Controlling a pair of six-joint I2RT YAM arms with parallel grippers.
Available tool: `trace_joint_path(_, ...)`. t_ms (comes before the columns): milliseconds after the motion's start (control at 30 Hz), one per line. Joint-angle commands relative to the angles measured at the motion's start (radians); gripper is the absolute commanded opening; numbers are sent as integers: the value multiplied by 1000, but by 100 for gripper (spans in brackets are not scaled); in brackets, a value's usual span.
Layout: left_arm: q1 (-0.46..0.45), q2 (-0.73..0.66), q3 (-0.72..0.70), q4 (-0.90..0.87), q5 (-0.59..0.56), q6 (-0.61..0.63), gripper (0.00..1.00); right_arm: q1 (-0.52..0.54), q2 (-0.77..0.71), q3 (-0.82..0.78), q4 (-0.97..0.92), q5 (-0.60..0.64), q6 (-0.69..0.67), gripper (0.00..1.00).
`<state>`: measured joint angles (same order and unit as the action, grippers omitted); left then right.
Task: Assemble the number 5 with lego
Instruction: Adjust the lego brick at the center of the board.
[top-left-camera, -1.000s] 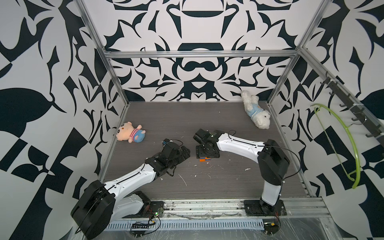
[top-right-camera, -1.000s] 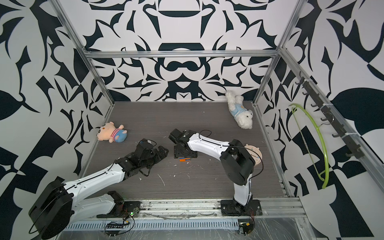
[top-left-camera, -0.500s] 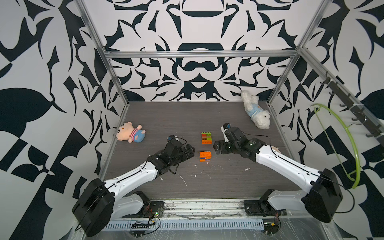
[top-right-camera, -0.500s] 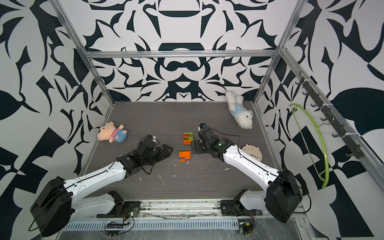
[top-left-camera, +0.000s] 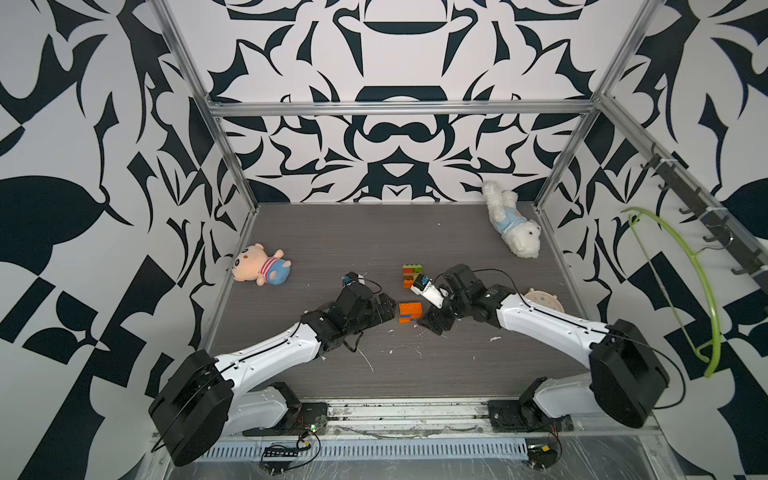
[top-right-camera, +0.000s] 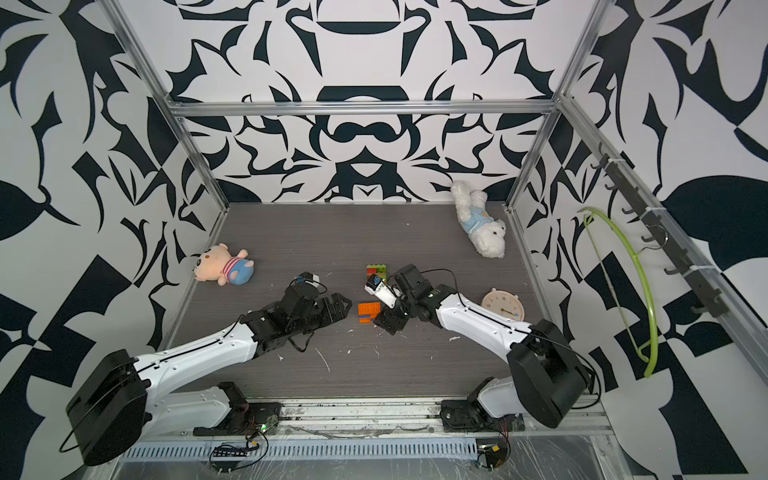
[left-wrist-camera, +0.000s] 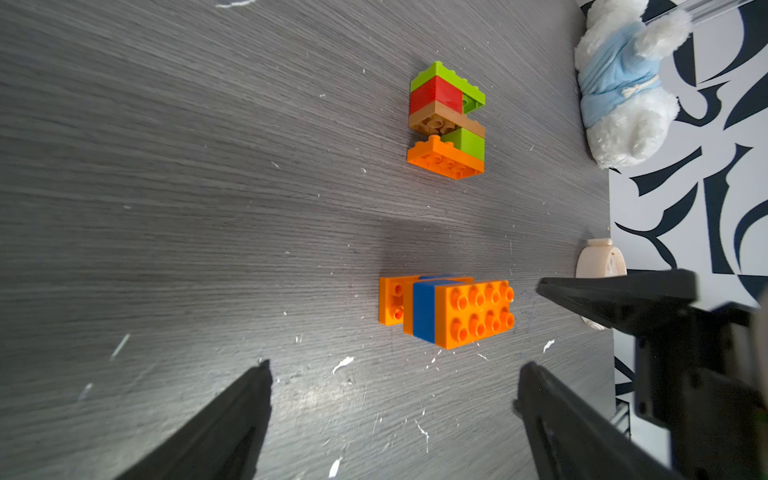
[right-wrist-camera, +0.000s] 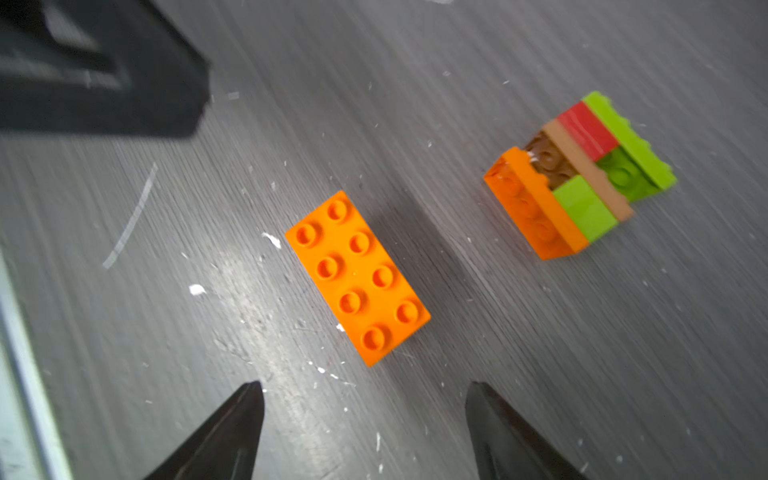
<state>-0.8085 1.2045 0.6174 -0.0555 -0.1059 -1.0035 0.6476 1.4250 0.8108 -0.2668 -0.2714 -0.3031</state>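
- Lego, part 1: orange-and-blue block (top-left-camera: 410, 312). An orange brick shows 8 studs, with a blue layer and more orange behind it. It sits mid-way across the grey table (top-left-camera: 332, 237), between the 2 grippers.
- Lego, part 2: multicolour stack (left-wrist-camera: 446, 120) of lime, red, tan, lime and orange layers, staggered and lying on its side. It is farther from the arm bases than the block and apart from it.
- Left gripper (left-wrist-camera: 395, 365): jaws spread wide, empty, tips just short of the block — no contact.
- Right gripper (right-wrist-camera: 363, 384): jaws apart with nothing between them, low on the block's opposite side, not touching. This wrist view is blurred.
- Bystanders: pink plush toy (top-left-camera: 259, 270) near the left wall, white plush dog (top-left-camera: 515, 228) in the far right corner, round clock (top-left-camera: 542, 301) beside the right arm.
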Motion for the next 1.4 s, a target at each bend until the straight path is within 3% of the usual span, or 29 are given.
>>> trace_joint_path(0, -3, 3, 34, -30, -21, 20, 99, -4, 28, 32, 45, 46, -158, 81)
trace_joint_path(467, -3, -6, 32, -51, -40, 23, 99, -5, 162, 87, 133, -63, -192, 68)
trace_joint_path(667, -3, -1, 37, -54, -43, 22, 99, 9, 204, 121, 98, -95, -199, 63)
trace_joint_path(900, -3, 9, 43, -60, -40, 26, 99, 21, 252, 170, 41, -86, -173, 51)
trace_joint_path(1367, -4, 8, 36, -68, -53, 26, 99, 32, 252, 189, -6, -132, -98, 38)
